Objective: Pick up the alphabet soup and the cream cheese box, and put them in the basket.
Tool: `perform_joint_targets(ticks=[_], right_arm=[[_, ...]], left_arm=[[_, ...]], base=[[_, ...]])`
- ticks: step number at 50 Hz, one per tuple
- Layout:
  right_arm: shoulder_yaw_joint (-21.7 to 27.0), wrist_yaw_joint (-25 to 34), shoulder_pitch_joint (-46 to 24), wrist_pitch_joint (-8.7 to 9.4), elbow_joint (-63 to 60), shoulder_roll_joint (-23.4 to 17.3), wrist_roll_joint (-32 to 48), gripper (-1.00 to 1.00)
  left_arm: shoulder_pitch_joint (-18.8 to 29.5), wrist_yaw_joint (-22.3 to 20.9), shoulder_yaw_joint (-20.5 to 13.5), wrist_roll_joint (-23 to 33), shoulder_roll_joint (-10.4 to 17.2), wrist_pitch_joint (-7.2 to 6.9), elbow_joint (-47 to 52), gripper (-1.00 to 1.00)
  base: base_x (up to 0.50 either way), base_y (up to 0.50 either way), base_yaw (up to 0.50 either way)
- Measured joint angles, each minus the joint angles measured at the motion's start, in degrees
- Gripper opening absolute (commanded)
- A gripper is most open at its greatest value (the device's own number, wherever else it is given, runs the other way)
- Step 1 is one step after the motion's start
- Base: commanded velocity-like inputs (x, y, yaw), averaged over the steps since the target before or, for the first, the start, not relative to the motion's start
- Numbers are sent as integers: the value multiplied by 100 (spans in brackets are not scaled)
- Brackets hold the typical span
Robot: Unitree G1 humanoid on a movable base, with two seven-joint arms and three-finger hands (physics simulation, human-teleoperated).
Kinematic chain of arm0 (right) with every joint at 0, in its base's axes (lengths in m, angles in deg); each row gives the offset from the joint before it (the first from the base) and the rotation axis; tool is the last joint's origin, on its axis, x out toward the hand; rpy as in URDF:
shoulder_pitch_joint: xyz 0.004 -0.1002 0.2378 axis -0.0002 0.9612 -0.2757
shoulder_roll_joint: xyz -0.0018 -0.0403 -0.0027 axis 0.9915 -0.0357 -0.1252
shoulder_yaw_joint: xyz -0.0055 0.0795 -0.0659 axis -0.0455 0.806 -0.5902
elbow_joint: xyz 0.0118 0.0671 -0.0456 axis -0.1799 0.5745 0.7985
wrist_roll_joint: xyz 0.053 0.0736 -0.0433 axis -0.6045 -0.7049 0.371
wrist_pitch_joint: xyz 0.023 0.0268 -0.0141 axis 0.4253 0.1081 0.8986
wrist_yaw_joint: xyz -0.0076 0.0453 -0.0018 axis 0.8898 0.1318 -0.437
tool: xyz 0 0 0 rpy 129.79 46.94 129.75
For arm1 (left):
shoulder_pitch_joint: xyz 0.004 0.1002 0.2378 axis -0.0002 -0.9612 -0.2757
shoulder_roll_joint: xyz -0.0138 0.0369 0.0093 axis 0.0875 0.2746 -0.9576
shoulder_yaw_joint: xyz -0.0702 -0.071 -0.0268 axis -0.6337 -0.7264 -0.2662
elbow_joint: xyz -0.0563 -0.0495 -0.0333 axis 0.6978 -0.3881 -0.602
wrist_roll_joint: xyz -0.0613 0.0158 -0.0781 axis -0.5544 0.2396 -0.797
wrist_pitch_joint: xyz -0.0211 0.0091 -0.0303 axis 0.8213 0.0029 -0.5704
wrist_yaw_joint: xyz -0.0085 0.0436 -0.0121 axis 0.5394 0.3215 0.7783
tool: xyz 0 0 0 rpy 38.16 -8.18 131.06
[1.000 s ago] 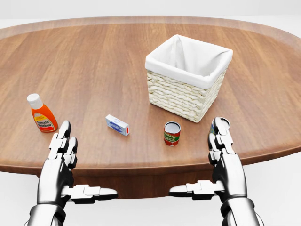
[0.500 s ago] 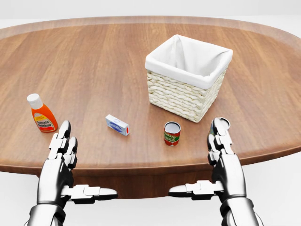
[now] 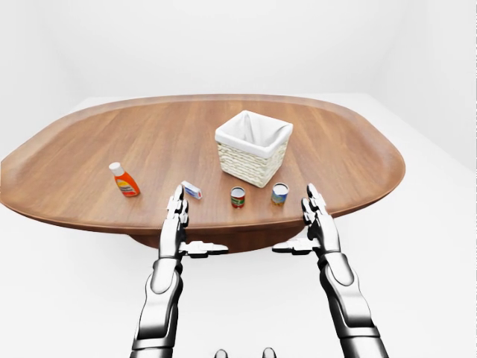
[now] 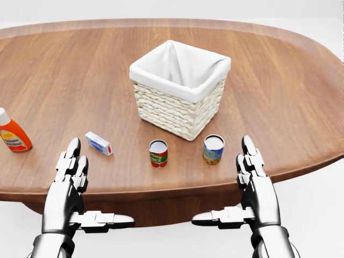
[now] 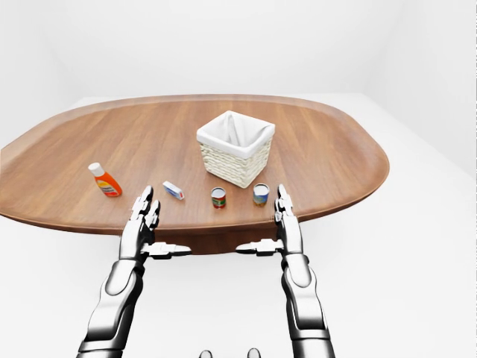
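Red-labelled tomato sauce tin [image 4: 158,153], lower centre: rigid, likely heavy, slick; grasp its sides. Left hand [image 4: 70,185], right hand [image 4: 255,185]: splayed, empty.

Head view set close, looking steeply down over both arms onto most of the tabletop [image 4: 107,75]. Left-eye and right-eye views set farther off and higher, facing the same way, taking in the whole oval tabletop, white floor and walls. Shared by all three: the basket [image 4: 180,88] and the near tabletop edge.
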Motion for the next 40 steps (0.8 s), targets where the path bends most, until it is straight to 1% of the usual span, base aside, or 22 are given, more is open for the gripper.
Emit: perform_joint_targets(ticks=[5, 19, 25, 31, 40], right_arm=[[3, -4, 5, 3, -8, -4, 9, 100], [-1, -13, 10, 12, -22, 0, 18, 100], [4, -35, 13, 2, -29, -1, 31, 100], [28, -141, -9, -50, -2, 1, 76, 100], [101, -433, -70, -178, 54, -12, 182, 100]], left_arm=[[-3, -1, 7, 1, -7, -9, 14, 100], [-8, 1, 9, 2, -8, -20, 30, 100], [-8, 0, 13, 2, -12, -22, 33, 100], [-9, 0, 10, 2, -9, -23, 34, 100], [-10, 1, 9, 3, -7, -24, 35, 100]], base=[[0, -38, 0], [0, -22, 0], [0, -2, 0], [0, 0, 0], [0, 0, 0]])
